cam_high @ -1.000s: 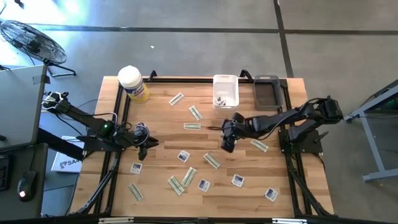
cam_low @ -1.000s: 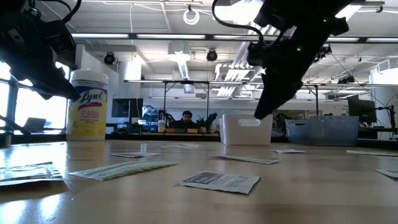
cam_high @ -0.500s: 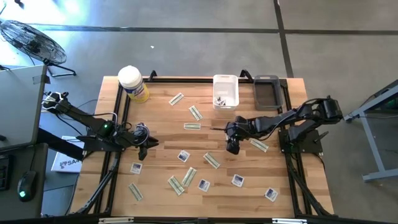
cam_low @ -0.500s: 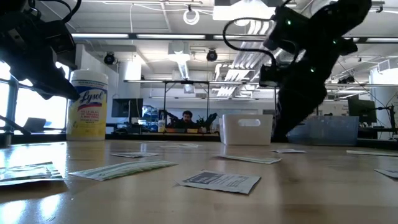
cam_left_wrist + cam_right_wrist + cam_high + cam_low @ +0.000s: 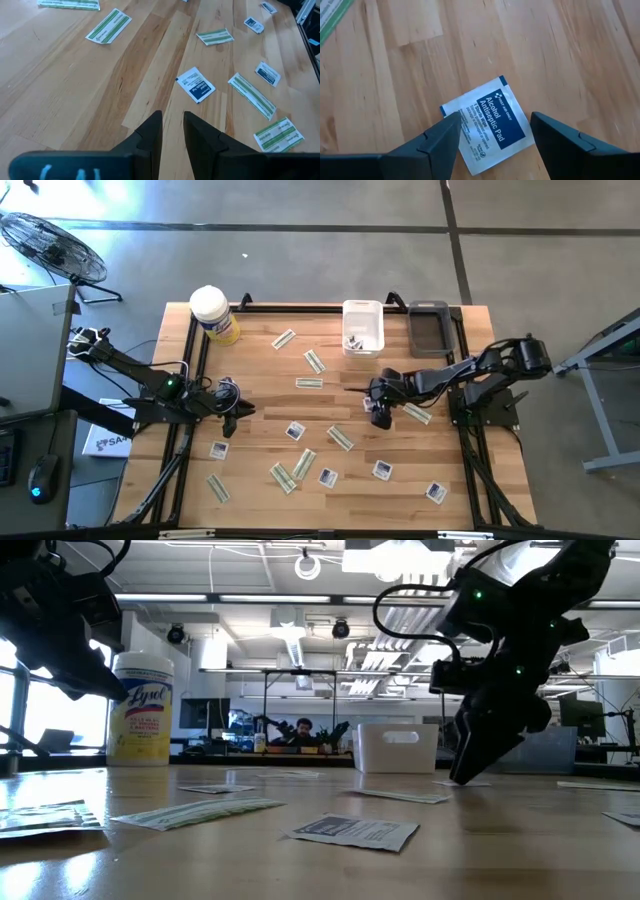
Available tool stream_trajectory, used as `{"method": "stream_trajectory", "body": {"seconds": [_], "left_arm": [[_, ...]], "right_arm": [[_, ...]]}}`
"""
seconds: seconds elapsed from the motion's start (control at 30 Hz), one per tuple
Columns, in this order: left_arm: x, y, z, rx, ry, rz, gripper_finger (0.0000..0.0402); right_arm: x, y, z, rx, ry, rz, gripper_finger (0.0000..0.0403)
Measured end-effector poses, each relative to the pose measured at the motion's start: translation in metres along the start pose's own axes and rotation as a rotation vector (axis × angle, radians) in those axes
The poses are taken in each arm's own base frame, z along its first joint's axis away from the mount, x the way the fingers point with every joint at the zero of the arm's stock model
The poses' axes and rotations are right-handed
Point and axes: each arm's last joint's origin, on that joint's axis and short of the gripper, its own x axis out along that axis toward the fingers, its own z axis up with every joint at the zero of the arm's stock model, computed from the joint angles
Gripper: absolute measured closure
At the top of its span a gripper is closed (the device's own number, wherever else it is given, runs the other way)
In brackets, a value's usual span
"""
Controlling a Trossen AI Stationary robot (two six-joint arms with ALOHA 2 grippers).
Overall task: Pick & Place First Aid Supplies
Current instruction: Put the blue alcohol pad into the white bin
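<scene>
First aid supplies lie flat and scattered on the wooden table (image 5: 260, 395): square white packets such as (image 5: 295, 431) and green-and-white strips such as (image 5: 309, 383). My right gripper (image 5: 380, 417) is open and low over the table's middle right, pointing steeply down. Its wrist view shows a white-and-blue alcohol pad (image 5: 487, 122) flat on the wood between the two fingers (image 5: 440, 140); I see no touch. My left gripper (image 5: 232, 420) waits above the table's left side, with a narrow empty gap between its fingers (image 5: 172, 125).
A white bin (image 5: 363, 327) with a few items and a dark bin (image 5: 428, 328) stand at the far edge. The yellow tub with a white lid (image 5: 213, 315) stands at the far left corner. A strip (image 5: 417, 413) lies just right of my right gripper.
My right gripper has come down toward the table and shifted a little toward the table's right edge, ending low over the alcohol pad. My left arm has kept still.
</scene>
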Motion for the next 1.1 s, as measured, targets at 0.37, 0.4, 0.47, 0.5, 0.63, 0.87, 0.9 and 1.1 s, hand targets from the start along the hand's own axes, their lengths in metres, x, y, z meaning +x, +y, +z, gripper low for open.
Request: {"method": "stream_trajectory", "body": {"seconds": [0.37,0.4,0.47,0.5,0.63,0.87,0.9,1.1], "left_arm": [[0.0,0.0,0.0,0.0,0.0,0.0,0.0325],[0.0,0.0,0.0,0.0,0.0,0.0,0.0325],[0.0,0.0,0.0,0.0,0.0,0.0,0.0325],[0.0,0.0,0.0,0.0,0.0,0.0,0.0325],[0.0,0.0,0.0,0.0,0.0,0.0,0.0325],[0.0,0.0,0.0,0.0,0.0,0.0,0.0325],[0.0,0.0,0.0,0.0,0.0,0.0,0.0325],[0.0,0.0,0.0,0.0,0.0,0.0,0.0325]], "right_arm": [[0.014,0.0,-0.004,-0.039,0.034,-0.049,0.0185],[0.014,0.0,-0.004,-0.044,0.034,-0.05,0.019],[0.014,-0.001,-0.003,-0.05,0.033,-0.05,0.02],[0.014,-0.001,-0.003,-0.051,0.032,-0.05,0.0205],[0.014,-0.001,-0.003,-0.051,0.027,-0.055,0.0228],[0.015,-0.001,-0.001,-0.043,-0.002,-0.056,0.027],[0.015,0.0,0.0,-0.041,-0.016,-0.054,0.0275],[0.014,0.0,0.007,-0.033,-0.073,-0.072,0.0298]]}}
